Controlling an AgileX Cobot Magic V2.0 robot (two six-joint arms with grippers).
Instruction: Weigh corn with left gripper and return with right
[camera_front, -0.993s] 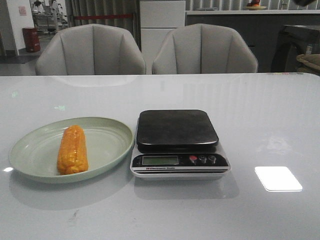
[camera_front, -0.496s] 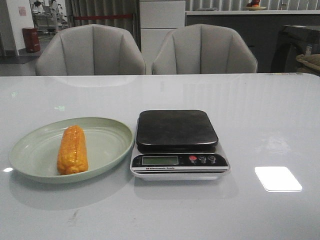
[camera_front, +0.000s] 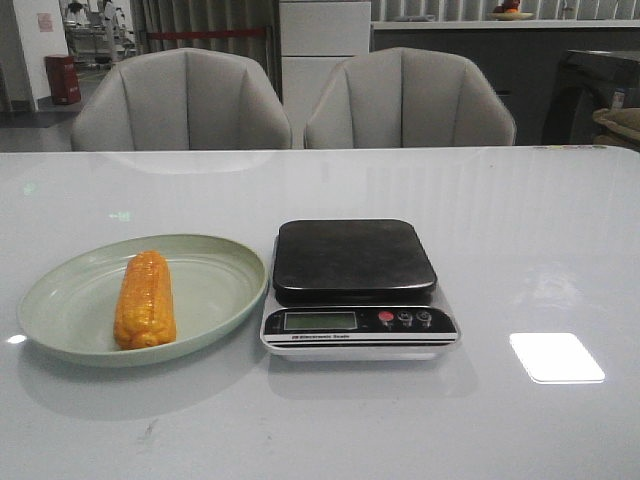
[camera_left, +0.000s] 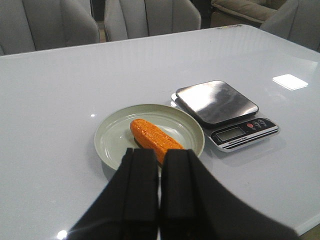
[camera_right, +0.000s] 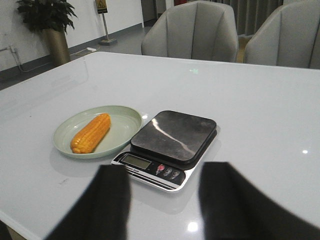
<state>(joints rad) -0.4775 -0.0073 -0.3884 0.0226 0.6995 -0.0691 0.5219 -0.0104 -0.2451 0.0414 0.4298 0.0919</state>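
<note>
The orange-yellow corn (camera_front: 145, 299) lies lengthwise on a pale green plate (camera_front: 215, 290) at the table's left. It also shows in the left wrist view (camera_left: 152, 139) and the right wrist view (camera_right: 91, 132). A kitchen scale (camera_front: 355, 260) with a dark bare platform stands just right of the plate. My left gripper (camera_left: 160, 156) is shut and empty, held above the table short of the plate (camera_left: 112, 135). My right gripper (camera_right: 165, 175) is open and empty, held above the table short of the scale (camera_right: 172, 134). Neither gripper shows in the front view.
Two grey chairs (camera_front: 180, 100) stand behind the table's far edge. A bright patch of reflected light (camera_front: 556, 357) lies on the glossy white table to the right of the scale.
</note>
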